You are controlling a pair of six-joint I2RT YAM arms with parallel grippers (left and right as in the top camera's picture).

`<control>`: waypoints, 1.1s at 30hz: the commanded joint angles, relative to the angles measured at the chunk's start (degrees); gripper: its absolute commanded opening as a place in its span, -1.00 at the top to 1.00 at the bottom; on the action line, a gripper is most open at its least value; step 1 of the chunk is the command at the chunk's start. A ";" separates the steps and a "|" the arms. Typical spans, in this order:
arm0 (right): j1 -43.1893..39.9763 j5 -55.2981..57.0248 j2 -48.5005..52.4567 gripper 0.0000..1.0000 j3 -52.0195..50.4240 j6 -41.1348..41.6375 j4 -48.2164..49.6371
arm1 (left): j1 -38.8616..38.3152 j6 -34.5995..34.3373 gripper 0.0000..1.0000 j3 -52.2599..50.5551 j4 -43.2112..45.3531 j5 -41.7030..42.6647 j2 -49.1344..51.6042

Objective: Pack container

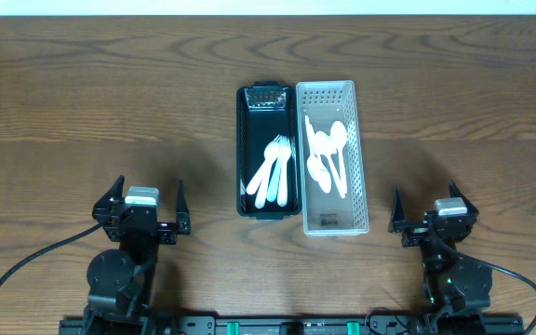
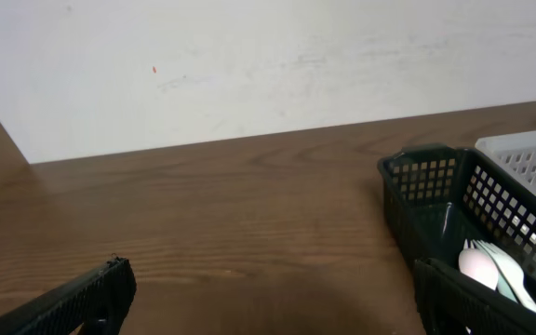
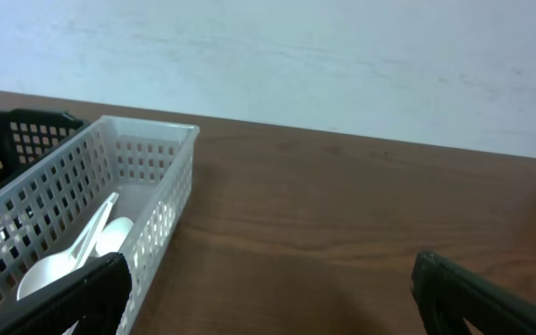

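Note:
A black slotted basket [image 1: 247,149] stands at the table's middle and holds white plastic forks [image 1: 274,172]. A white slotted basket [image 1: 360,158] stands against its right side and holds white plastic spoons [image 1: 326,152]. My left gripper [image 1: 143,207] is open and empty at the front left, well clear of the baskets. My right gripper [image 1: 432,212] is open and empty at the front right. The black basket [image 2: 440,200] shows at the right of the left wrist view. The white basket [image 3: 147,200] with spoons shows at the left of the right wrist view.
The brown wooden table [image 1: 82,102] stretches around both baskets. A pale wall [image 2: 249,65] rises behind the far edge of the table. Black cables [image 1: 26,265] run from both arm bases at the front.

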 commanded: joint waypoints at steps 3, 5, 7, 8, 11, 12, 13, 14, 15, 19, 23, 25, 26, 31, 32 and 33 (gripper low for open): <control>0.70 -0.96 -0.52 -0.98 -0.24 -1.03 -0.20 | -0.22 0.76 -0.96 0.55 0.02 0.13 -0.39; 0.70 -0.96 -0.52 -0.99 -0.24 -1.03 -0.20 | -0.22 0.76 -0.96 0.55 0.02 0.13 -0.39; 0.70 -0.96 -0.52 -0.98 -0.24 -1.03 -0.20 | -0.22 0.76 -0.96 0.55 0.04 0.13 -0.39; 0.70 -0.96 -0.52 -0.98 -0.24 -1.03 -0.20 | -0.22 0.76 -0.96 0.55 0.02 0.13 -0.39; 0.70 -0.96 -0.52 -0.98 -0.24 -1.03 -0.20 | -0.22 0.76 -0.96 0.55 0.02 0.13 -0.39; 0.70 -0.96 -0.52 -0.98 -0.24 -1.03 -0.20 | -0.22 0.76 -0.96 0.55 0.04 0.13 -0.39; 0.70 -0.96 -0.52 -0.98 -0.24 -1.03 -0.20 | -0.22 0.76 -0.96 0.55 0.02 0.13 -0.39; 0.70 -0.96 -0.52 -0.98 -0.24 -1.03 -0.20 | -0.22 0.76 -0.96 0.55 0.04 0.13 -0.39; 0.70 -0.96 -0.52 -0.98 -0.24 -1.03 -0.20 | -0.22 0.76 -0.96 0.55 0.04 0.13 -0.39; 0.70 -0.96 -0.52 -0.99 -0.24 -1.03 -0.20 | -0.15 1.90 -0.96 0.55 -1.07 -1.18 -0.92; 0.70 -0.96 -0.52 -0.98 -0.24 -1.03 -0.20 | -0.17 -3.50 -0.96 0.55 -9.38 -1.88 -6.19; 0.70 -0.96 -0.52 -0.98 -0.24 -1.03 -0.20 | -0.17 -8.94 -0.96 0.48 -15.56 -2.05 -10.05; 0.70 -0.96 -0.52 -0.99 -0.24 -1.03 -0.20 | -0.17 -11.39 -0.96 0.31 -17.44 -2.54 -11.58; 0.70 -0.96 -0.52 -0.98 -0.24 -1.03 -0.20 | -0.22 -22.71 -0.96 -4.52 -10.05 -9.20 -11.69; 0.70 -0.96 -0.52 -0.98 -0.24 -1.03 -0.20 | -0.22 -24.61 -0.96 -6.10 -7.28 -11.23 -11.80; 0.70 -0.96 -0.52 -0.98 -0.24 -1.03 -0.20 | -0.20 -26.40 -0.96 -7.76 -4.28 -13.22 -11.78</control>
